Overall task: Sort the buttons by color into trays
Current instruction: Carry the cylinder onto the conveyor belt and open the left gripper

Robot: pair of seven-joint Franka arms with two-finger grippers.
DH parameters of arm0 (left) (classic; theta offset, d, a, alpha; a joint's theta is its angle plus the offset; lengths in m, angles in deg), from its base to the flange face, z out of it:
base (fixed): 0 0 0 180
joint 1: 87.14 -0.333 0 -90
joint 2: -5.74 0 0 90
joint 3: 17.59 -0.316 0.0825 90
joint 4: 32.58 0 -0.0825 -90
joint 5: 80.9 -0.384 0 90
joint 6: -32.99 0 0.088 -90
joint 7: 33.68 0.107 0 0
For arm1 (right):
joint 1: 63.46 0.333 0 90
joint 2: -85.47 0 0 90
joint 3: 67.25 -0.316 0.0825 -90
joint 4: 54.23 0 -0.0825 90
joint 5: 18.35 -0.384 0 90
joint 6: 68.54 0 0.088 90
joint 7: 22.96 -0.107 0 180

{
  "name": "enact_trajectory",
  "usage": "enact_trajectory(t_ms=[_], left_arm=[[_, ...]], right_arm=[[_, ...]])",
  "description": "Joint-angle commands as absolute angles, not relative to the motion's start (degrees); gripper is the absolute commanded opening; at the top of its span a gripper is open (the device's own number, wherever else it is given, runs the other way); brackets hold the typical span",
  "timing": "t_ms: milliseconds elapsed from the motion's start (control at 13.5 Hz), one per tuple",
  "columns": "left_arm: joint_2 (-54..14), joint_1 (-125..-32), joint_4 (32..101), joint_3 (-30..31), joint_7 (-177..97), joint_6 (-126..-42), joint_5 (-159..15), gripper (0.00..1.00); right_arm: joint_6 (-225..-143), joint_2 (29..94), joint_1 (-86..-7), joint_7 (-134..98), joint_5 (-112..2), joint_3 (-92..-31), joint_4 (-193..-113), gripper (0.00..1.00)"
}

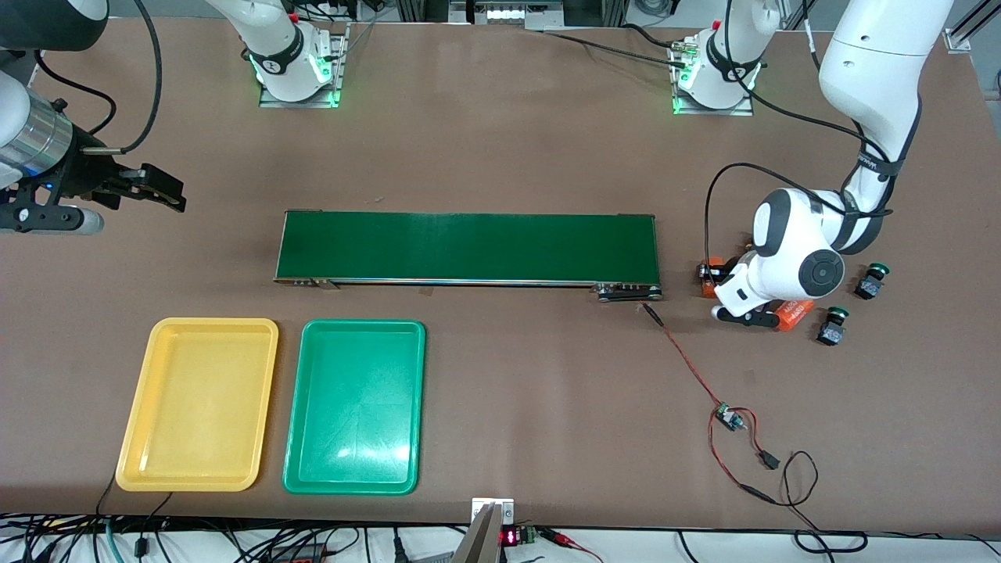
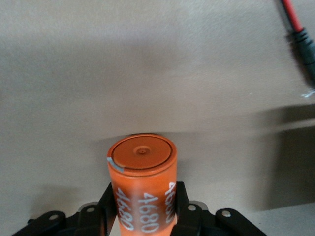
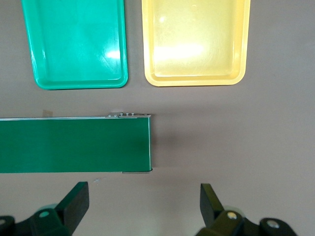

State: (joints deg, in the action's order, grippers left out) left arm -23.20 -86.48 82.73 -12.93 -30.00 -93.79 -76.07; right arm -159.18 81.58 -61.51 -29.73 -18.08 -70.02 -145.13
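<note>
I see a wide brown matte tabletop (image 1: 500,141) filling nearly my whole view, evenly lit from overhead, with soft glare just above its middle. Along the table's edge nearest the front camera, a tangle of black cables (image 1: 235,543) hangs beside a small red-lit digital display (image 1: 509,537).

Conveyor belt (image 1: 468,247) mid-table. Two trays (image 1: 197,404) (image 1: 355,407) side by side, nearer the front camera than the belt, toward the right arm's end. Two buttons (image 1: 873,281) (image 1: 834,326) and a 4680 cylinder (image 2: 143,184) at the left arm's end. Wired circuit board (image 1: 729,418) nearer the camera than those.
</note>
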Motion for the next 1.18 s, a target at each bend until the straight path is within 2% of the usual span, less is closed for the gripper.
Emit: enact_trajectory(t_ms=[0, 222, 370, 813, 1109], left_arm=[[-15.91, -86.35, 83.18, -12.23, -27.27, -89.36, -75.19, 0.00], [-9.04, -86.26, 83.18, -8.81, -20.52, -85.59, -75.36, 0.00], [-7.98, -86.79, 83.18, -5.39, -12.10, -82.94, -75.45, 0.00], [-9.20, -86.53, 83.35, 1.73, 15.50, -81.17, -75.45, 0.00], [-11.48, -86.18, 82.91, 2.01, 31.06, -82.75, -76.24, 0.00]], right_arm=[[-158.71, 81.86, -61.70, -30.52, -17.91, -70.15, -145.20, 1.00], [-158.71, 81.78, -61.70, -30.52, -17.91, -70.15, -145.20, 1.00], [-158.80, 81.86, -61.52, -30.52, -17.83, -70.15, -145.11, 1.00], [-158.80, 81.77, -61.52, -30.52, -17.83, -70.15, -145.20, 1.00], [-158.54, 81.42, -61.78, -30.34, -17.83, -70.15, -145.20, 1.00]])
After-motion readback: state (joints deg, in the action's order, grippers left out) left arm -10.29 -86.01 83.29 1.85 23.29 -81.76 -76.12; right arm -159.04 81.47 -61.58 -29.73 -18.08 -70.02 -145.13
